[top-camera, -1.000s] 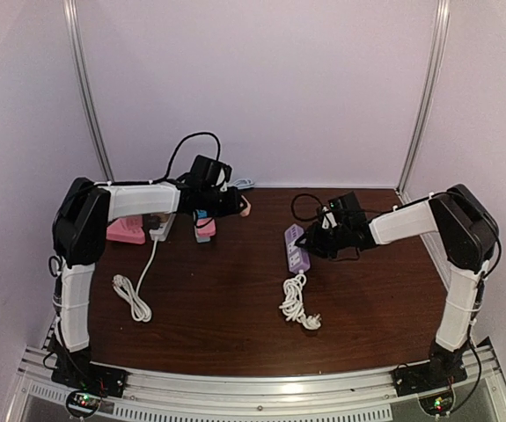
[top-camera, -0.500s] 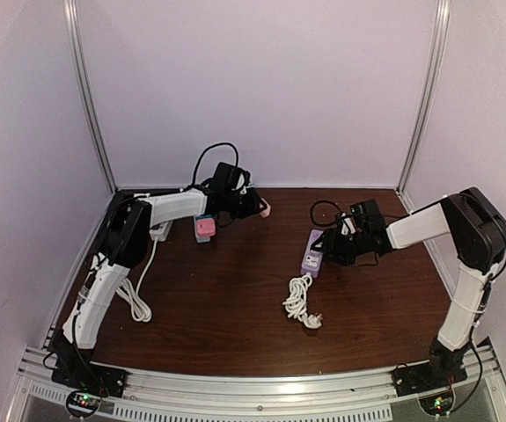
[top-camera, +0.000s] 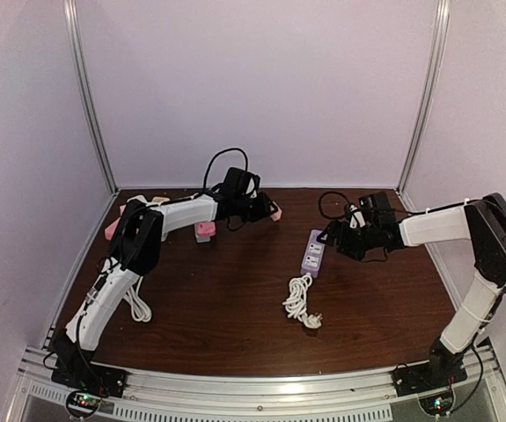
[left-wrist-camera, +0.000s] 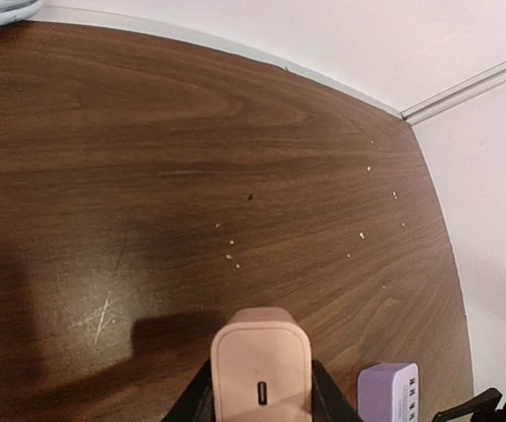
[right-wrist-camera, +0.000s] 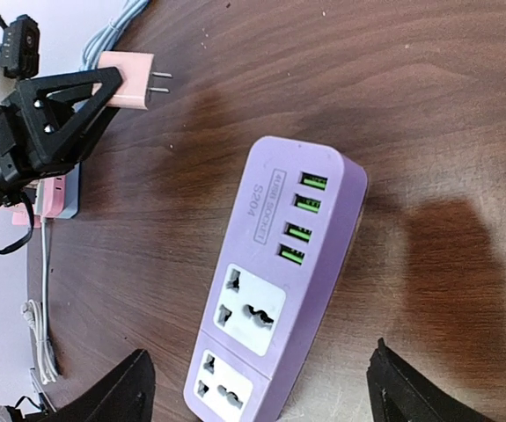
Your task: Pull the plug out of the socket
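Observation:
The plug (top-camera: 274,214), a pale pink charger block, sits between the black fingers of my left gripper (top-camera: 266,211), which is shut on it. It hangs above the table, and its two metal prongs are bare in the right wrist view, where the plug (right-wrist-camera: 128,79) sits in the left gripper (right-wrist-camera: 59,114). From the left wrist I see the plug (left-wrist-camera: 261,365) end-on. The purple socket (top-camera: 312,253) lies flat right of centre, its outlets empty. My right gripper (right-wrist-camera: 257,352) stands open, one finger either side of the socket (right-wrist-camera: 275,281), touching nothing.
The socket's white cord (top-camera: 298,301) lies coiled in front of it. A pink power strip (top-camera: 204,230) and a white one (top-camera: 138,207) lie at the back left, with a white cable (top-camera: 134,303) trailing toward the front. The back wall stands close behind.
The left arm swung right along the back, carrying the pink plug. The right gripper opened wide and drew back to the right; the purple socket shifted right with it.

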Controlling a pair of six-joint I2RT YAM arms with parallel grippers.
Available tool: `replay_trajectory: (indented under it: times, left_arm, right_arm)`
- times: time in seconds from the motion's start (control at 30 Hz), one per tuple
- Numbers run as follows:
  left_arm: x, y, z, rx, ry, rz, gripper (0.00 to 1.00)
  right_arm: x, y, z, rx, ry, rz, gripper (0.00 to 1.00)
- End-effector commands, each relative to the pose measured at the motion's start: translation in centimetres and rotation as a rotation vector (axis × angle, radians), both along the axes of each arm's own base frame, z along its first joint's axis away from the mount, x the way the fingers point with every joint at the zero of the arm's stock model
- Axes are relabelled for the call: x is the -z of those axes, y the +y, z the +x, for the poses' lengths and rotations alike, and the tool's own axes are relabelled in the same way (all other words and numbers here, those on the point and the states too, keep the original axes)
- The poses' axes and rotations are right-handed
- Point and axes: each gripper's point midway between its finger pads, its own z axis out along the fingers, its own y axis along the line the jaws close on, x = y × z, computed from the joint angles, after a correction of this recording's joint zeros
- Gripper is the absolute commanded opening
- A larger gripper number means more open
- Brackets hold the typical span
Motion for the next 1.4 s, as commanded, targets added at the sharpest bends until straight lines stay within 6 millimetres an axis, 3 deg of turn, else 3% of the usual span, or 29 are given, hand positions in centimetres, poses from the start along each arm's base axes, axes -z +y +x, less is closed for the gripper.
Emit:
replay_trajectory:
  times: [0.0,0.23,0.37,0.63,0.8,0.93,1.13,1.23,1.37]
  left_arm:
    - [-0.4,-1.1,0.8,0.01,-0.015,-0.065,0.33]
    - [0.1,-1.1,1.2,-0.005,0.012,-0.081,0.45]
    - [0.0,-0.2,1.5,-0.014,0.017,-0.056,0.52]
    - [-3.5,2.4,2.0,0.004,-0.063,0.061,0.81]
    - [-5.4,3.8,1.1,0.033,-0.094,0.145,0.87]
    - [-6.6,6.9,-0.1,-0.012,-0.104,0.279,0.9]
    - [-7.8,14.5,-2.8,-0.176,-0.09,0.564,0.91]
    - [-7.3,17.9,-4.0,-0.255,-0.059,0.677,0.94]
    - [-5.8,19.8,-4.2,-0.286,-0.016,0.74,0.98]
  right_arm:
    - [-1.4,-1.5,0.2,0.031,-0.04,-0.067,0.85]
    - [-2.3,-1.7,0.1,0.028,-0.052,-0.079,0.85]
    - [-2.5,-1.8,-0.1,0.031,-0.057,-0.078,0.86]
    - [-3.3,-2.3,0.1,0.045,-0.084,-0.11,0.91]
    - [-4.1,-2.1,0.7,0.046,-0.111,-0.131,0.96]
    - [-4.6,-1.4,1.1,0.037,-0.129,-0.144,0.98]
    - [-5.0,-0.4,1.5,0.021,-0.144,-0.164,0.98]
    - [-4.9,0.3,1.6,0.004,-0.145,-0.168,0.99]
    - [-4.8,1.3,1.9,-0.014,-0.144,-0.167,0.99]
